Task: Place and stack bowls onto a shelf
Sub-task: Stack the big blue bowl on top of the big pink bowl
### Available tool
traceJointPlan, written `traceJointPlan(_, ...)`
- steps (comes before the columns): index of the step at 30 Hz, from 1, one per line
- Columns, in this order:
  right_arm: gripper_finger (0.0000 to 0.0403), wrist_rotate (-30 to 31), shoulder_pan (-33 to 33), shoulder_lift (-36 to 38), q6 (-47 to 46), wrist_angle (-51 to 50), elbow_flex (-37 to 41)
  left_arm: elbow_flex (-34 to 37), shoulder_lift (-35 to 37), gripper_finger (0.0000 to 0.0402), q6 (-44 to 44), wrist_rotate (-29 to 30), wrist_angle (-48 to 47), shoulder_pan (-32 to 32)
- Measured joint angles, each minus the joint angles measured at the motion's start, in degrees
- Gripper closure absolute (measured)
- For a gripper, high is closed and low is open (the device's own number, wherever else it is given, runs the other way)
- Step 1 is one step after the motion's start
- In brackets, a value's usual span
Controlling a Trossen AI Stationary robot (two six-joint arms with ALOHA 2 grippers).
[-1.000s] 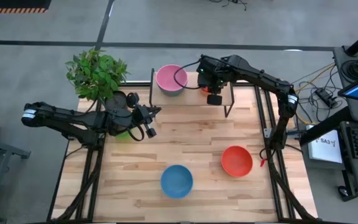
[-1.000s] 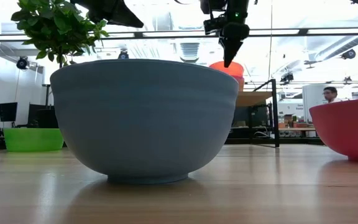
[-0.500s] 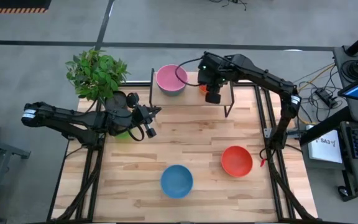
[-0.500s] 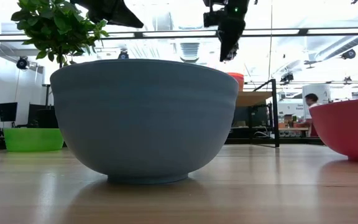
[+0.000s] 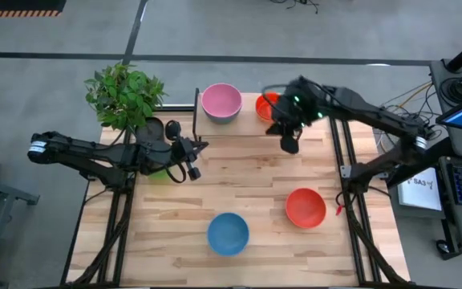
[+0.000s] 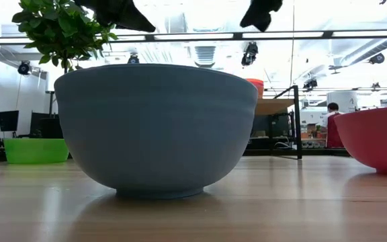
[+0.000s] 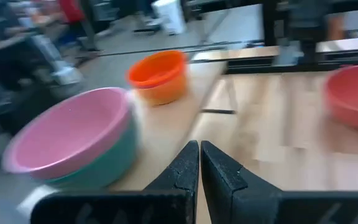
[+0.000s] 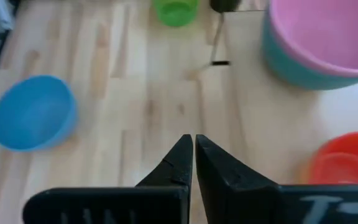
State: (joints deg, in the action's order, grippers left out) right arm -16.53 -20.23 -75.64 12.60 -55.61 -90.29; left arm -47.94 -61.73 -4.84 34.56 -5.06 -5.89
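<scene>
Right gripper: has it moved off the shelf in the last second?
Yes. In the high view the right gripper has pulled back from over the shelf, past its front edge toward the red bowl, leaving the orange bowl on the shelf.

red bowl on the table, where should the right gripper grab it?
Judging by its pose, take the red bowl by the rim, from above. It sits upright and open, so one finger fits inside the wall. The right gripper, now shut, is the nearer one.
</scene>
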Motion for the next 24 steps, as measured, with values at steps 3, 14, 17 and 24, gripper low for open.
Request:
traceJointPlan(3,0.0394,0.1,3.5,5.3,-3.3,5.2,8.3,0.0,-0.1,0.0402,1.3,-7.3,0.0,0.0)
traceJointPlan(14,0.0394,9.2,18.3,17.6,-15.4,17.4,30.4,0.0,-1.7,0.0402,17.2,-22.1,0.0,-1.1)
traceJointPlan(17,0.0394,10.0,22.0,19.4,-17.7,22.5,35.3,0.0,-3.8,0.0402,19.9,-22.4,0.1,-1.9)
traceJointPlan(24,0.0394,15.9,30.2,21.0,-23.7,33.3,44.2,-1.2,-10.7,0.0395,22.5,-25.8,-0.2,-2.7)
